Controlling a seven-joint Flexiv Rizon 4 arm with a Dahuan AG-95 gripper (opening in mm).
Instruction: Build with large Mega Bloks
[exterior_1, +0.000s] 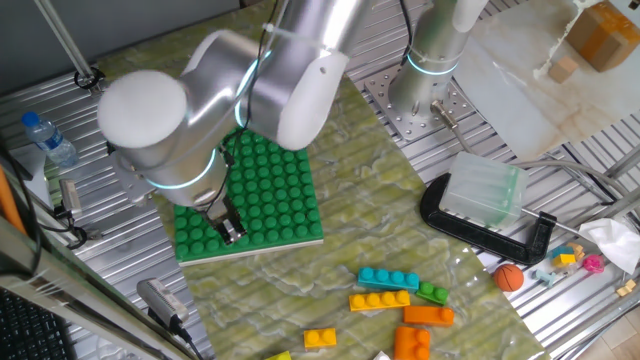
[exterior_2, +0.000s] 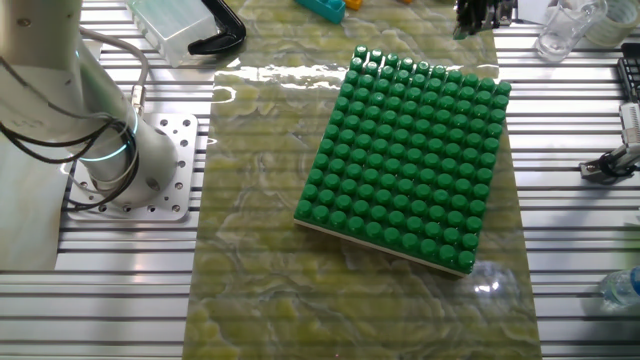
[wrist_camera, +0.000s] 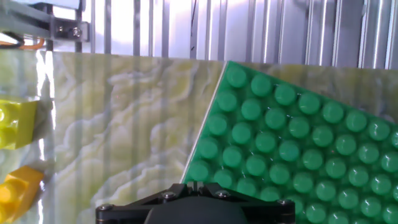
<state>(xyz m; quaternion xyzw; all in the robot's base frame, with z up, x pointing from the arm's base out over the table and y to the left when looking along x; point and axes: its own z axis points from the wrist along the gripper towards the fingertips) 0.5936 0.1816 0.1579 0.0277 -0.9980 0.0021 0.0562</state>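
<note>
Claw (exterior_1: 232, 230) over baseplate (exterior_1: 270, 180), bricks (exterior_1: 400, 295) apart

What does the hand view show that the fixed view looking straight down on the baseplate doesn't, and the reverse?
Only the hand view: two yellow blocks at its left edge on the mat, and the gripper body at the bottom; its fingers are closed. Only the fixed view: the whole baseplate with no block on it, the arm's base, and a cyan block at the top edge. Both: green studs and the marbled mat.
</note>
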